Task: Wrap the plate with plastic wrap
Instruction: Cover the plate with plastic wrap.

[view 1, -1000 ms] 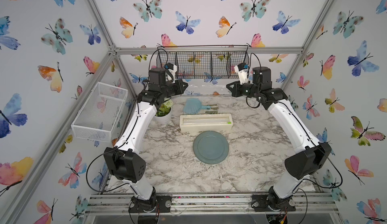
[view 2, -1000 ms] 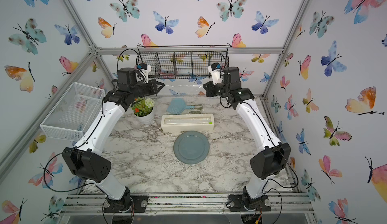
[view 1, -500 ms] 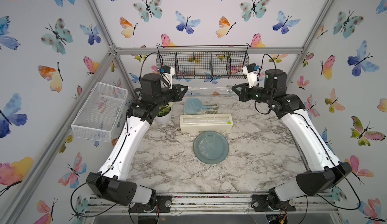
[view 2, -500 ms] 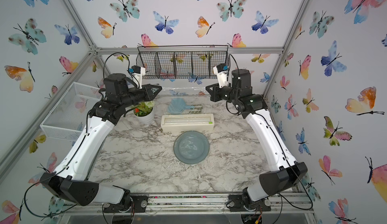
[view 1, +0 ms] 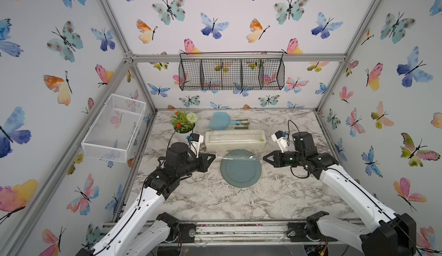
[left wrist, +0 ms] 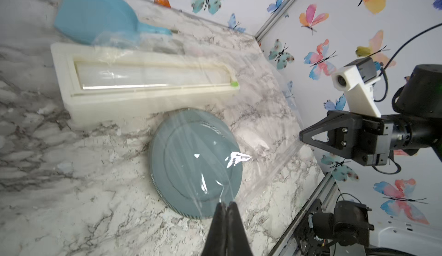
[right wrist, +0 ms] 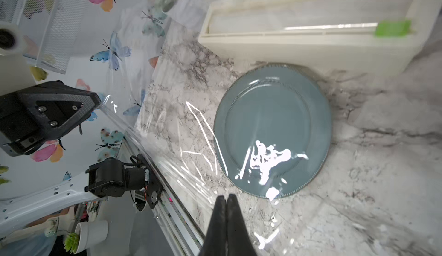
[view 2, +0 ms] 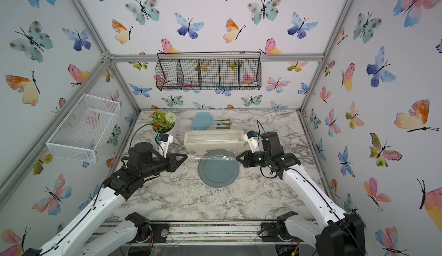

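Marble table, plastic wrap above plate

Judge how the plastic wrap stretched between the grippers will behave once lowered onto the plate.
Probably floppy: the plastic wrap spans flat only where the left gripper and right gripper pull it taut. Its wrinkles suggest it would bunch or cling once slack. Likely too light to shift the plate.

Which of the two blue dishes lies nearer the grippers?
The large round grey-blue plate, in front of the cream box; the smaller light-blue handled dish lies behind it.
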`<state>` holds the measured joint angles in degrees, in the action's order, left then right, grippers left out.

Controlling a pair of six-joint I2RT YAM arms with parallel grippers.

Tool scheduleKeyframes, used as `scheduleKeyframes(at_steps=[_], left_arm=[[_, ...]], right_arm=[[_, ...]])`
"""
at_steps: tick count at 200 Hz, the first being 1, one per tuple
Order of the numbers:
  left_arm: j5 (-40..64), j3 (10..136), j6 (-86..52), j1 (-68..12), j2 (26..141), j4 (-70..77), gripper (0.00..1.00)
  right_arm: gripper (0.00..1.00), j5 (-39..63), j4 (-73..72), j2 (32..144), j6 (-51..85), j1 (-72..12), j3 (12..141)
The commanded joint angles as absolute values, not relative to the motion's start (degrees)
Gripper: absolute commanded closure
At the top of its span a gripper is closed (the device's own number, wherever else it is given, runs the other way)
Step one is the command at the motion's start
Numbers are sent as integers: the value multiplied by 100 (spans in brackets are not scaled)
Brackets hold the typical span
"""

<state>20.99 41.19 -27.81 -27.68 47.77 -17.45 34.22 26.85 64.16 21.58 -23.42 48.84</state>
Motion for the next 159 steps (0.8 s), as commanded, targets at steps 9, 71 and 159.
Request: scheduleKeyframes(at_steps=[9, 71, 159], left_arm=[[1940, 3425, -3079, -3055, 4530, -1523, 100], [1998, 2028, -3764, -3359, 3983, -1490, 100], [1471, 1418, -4202, -4003, 5056, -580, 100]], right_arm=[[98, 3274, 2908, 6095, 2430, -2406, 4451], [98, 3136, 2717, 5557, 3348, -2486, 2828], [98, 2769, 1721, 6547, 3601, -2739, 2197]])
